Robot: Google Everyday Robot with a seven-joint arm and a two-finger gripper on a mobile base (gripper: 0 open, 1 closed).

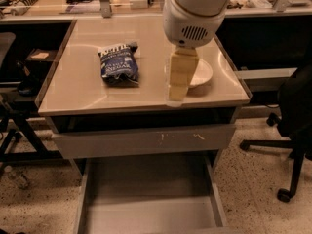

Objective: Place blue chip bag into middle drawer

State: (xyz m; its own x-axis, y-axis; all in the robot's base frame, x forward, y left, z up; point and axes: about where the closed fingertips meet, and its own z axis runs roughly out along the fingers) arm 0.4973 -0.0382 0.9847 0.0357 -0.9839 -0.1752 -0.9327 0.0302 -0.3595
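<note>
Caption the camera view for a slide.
End effector hangs over tabletop beside blue chip bag, partly hiding white bowl; middle drawer open below.

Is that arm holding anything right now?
Nothing: the gripper hangs in front of the white bowl, and the blue chip bag lies untouched on the table.

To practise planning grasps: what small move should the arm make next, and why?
Probably shift the end effector sideways to above the blue chip bag: it hangs near the white bowl, apart from the bag, which lies on the table; the middle drawer is open.
</note>
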